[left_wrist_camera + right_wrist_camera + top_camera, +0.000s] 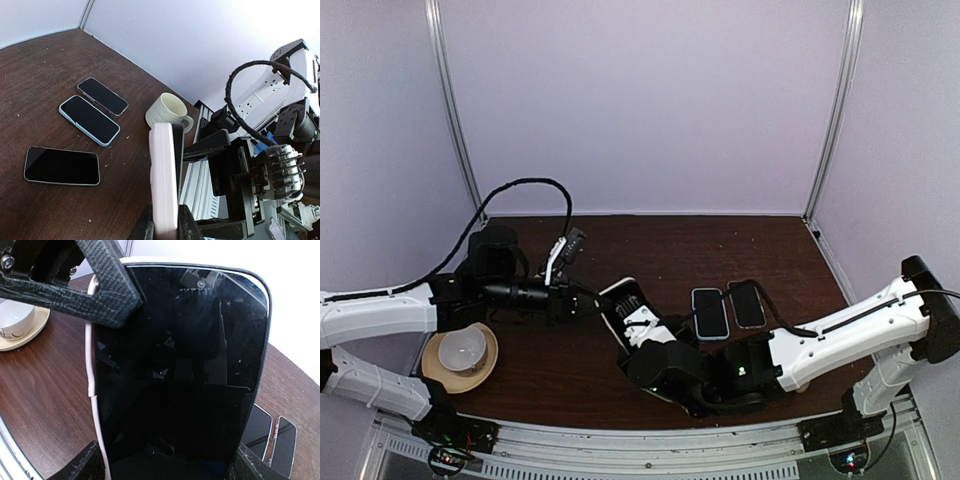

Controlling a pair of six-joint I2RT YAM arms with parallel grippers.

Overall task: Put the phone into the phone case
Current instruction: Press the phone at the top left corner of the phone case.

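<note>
Above the surface (670, 240), the left tool (162, 227) is clamped on the upright phone case (162, 170). The right tool (167, 470) grips the phone (185, 365) by its sides, against the case. It looks nearly seated, but I cannot tell whether every edge has snapped in.

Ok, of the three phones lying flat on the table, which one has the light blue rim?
The middle phone. It lies between the plain black phone and the third phone, and only its edge is pale blue.
</note>
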